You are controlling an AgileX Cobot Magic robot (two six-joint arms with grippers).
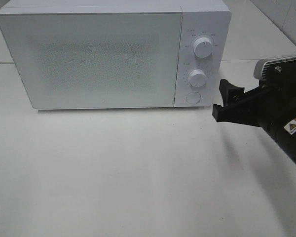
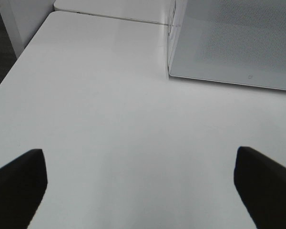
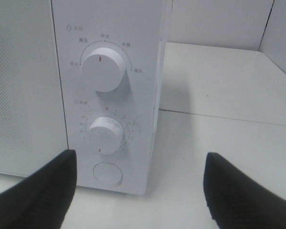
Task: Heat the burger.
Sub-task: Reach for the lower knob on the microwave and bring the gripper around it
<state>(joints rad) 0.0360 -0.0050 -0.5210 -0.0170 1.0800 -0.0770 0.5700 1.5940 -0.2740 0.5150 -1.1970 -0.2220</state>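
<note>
- Exterior high view: a white microwave stands at the far side of the white tabletop with its door shut.
- The control panel on its right side carries an upper knob, a lower knob and a round button.
- The right arm reaches in from the right edge, roughly level, and lies above the tabletop.
- The right gripper points left toward the control panel, near the level of the lower knob and the button, with a gap left to the microwave.
- Its two black fingers are spread, and nothing is between them.
- Left wrist view: the left gripper hangs over bare tabletop, near and left of the microwave's front left corner.
- Its dark fingers sit wide apart at the two edges of the picture and grip nothing.
- Right wrist view: the camera looks straight at the control panel, with both knobs and the button between the spread fingers.
- The fingers are clear of the panel.
- The burger shows in no view; the shut door's dotted window does not let the inside be seen.
</note>
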